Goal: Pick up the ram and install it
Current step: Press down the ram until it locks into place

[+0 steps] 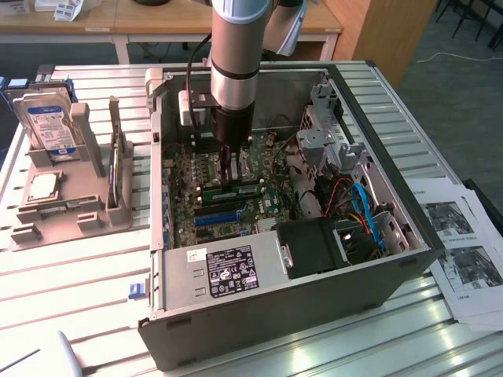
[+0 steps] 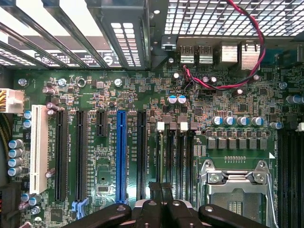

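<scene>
In the exterior view my arm reaches straight down into the open computer case (image 1: 409, 259). The gripper (image 1: 229, 174) is shut, its narrow fingertips together right at the top edge of the ram (image 1: 245, 190). The ram is a green stick with a pale label, standing on edge in a memory slot on the motherboard. Whether the tips press on it or hover just above, I cannot tell. In the wrist view the dark shut fingers (image 2: 161, 192) sit over the black memory slots with white latches (image 2: 160, 126), beside the blue slot (image 2: 121, 156).
A silver hard drive (image 1: 51, 126) and a processor (image 1: 43, 187) rest in a grey holder at the exterior view's left. Inside the case are a power supply (image 1: 228, 271), a black fan (image 1: 310, 247) and blue and red cables (image 1: 361, 208). Printed sheets (image 1: 464, 251) lie at the right.
</scene>
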You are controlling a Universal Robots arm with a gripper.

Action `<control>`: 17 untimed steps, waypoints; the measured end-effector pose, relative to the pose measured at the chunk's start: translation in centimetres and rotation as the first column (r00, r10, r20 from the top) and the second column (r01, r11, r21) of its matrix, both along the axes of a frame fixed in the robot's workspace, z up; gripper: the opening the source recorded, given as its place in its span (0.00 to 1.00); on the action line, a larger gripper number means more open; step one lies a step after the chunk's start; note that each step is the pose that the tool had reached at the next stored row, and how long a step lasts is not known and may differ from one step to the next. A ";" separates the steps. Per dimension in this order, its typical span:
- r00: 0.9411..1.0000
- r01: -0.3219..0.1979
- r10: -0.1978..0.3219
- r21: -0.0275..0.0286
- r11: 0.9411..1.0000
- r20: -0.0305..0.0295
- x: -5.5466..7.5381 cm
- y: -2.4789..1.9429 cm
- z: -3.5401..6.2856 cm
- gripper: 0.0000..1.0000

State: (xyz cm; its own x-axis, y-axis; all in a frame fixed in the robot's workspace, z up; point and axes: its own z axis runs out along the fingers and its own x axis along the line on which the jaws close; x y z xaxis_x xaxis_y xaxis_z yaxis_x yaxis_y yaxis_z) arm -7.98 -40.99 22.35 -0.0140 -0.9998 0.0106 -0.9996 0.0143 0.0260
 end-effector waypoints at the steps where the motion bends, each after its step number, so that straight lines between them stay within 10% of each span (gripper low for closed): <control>1: 1.000 0.000 0.000 0.000 1.000 0.000 0.0 0.00 -0.01 0.10; 17: 1.000 0.000 0.000 0.000 1.000 0.000 0.0 0.00 -0.18 0.10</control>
